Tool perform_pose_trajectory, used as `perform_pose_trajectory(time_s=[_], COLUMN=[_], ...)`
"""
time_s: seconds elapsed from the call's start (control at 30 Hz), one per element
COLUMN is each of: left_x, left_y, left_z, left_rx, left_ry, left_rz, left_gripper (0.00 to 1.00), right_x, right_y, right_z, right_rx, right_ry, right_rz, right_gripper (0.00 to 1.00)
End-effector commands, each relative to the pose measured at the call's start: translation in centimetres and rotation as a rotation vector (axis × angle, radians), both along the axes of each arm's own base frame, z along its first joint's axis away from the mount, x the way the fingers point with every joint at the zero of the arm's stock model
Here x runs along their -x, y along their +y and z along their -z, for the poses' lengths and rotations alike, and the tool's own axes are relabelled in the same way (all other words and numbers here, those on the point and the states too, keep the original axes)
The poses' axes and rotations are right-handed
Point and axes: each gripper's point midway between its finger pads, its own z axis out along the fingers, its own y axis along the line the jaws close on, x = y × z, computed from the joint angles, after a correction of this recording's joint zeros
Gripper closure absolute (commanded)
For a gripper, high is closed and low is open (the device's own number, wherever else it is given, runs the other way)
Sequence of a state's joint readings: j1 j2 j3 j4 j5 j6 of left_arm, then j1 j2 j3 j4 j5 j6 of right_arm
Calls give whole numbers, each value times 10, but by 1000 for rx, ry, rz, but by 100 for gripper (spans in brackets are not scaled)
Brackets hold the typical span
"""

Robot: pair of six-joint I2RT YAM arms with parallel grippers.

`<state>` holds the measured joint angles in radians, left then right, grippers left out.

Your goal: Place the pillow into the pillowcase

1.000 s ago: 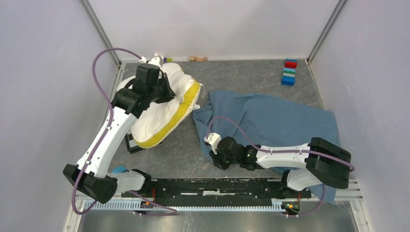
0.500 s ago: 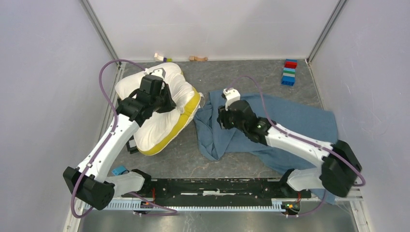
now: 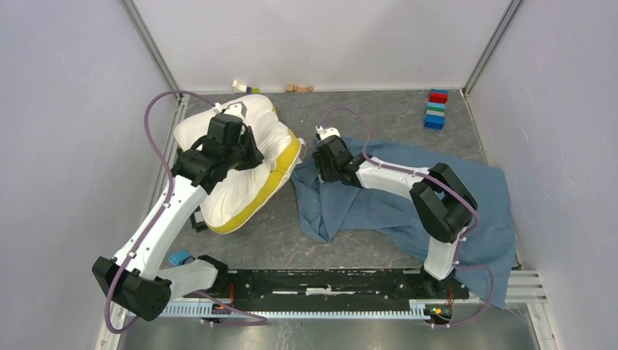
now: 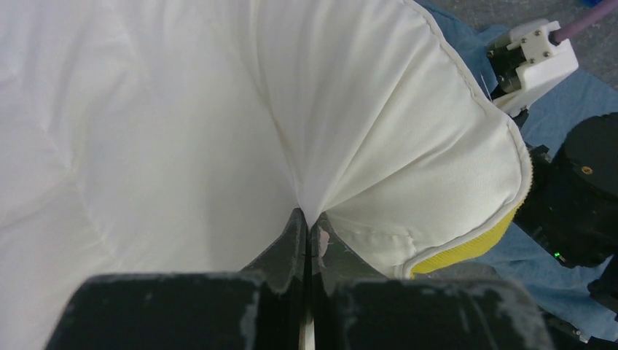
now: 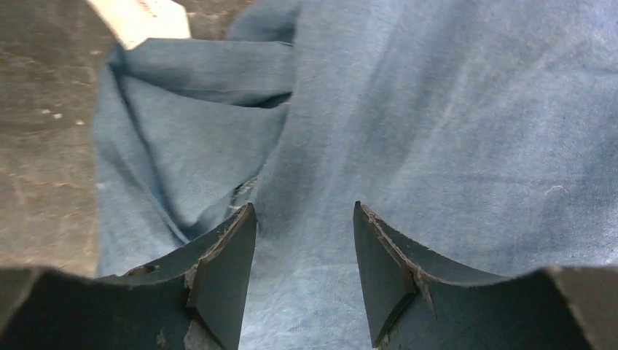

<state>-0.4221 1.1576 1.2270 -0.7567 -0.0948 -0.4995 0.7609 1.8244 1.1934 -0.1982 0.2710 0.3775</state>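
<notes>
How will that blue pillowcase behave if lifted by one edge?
Probably floppy: the pillowcase lies wrinkled and folded, so it should sag. Likely light, being thin cloth; the right claw, open above it, needs a firm pinch.

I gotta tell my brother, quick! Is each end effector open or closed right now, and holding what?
Left end effector: closed, pinching a fold of the pillow.
Right end effector: open over the pillowcase, holding nothing.

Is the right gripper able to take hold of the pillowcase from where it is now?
Probably yes: the right gripper is open right over the pillowcase, its fingers pointing at the wrinkled blue cloth, and nothing lies between them.
</notes>
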Motion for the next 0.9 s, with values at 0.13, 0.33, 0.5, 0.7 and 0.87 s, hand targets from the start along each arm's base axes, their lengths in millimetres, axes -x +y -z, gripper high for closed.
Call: perform_pose_trajectory(time_s=[0.13, 0.33, 0.5, 0.7, 0.87], left_x=[4, 12, 1, -6, -12], left_y=[-22, -56, -82, -94, -108], left_z=[-72, -84, -29, 12, 37], left_rx=[51, 34, 40, 53, 45], left_ry=[-226, -259, -163, -113, -84], left_rz=[86, 122, 165, 165, 211], left_gripper=[97, 98, 98, 98, 98], right_x=[-16, -12, 0, 19, 39], right_y=[-6, -7, -30, -45, -49], right_z=[3, -18, -55, -94, -105], right_rx=[-74, -159, -217, -280, -322], right_ry=[-3, -10, -69, -127, -145], right_rz=[36, 23, 77, 61, 4], right_gripper=[65, 97, 100, 100, 100])
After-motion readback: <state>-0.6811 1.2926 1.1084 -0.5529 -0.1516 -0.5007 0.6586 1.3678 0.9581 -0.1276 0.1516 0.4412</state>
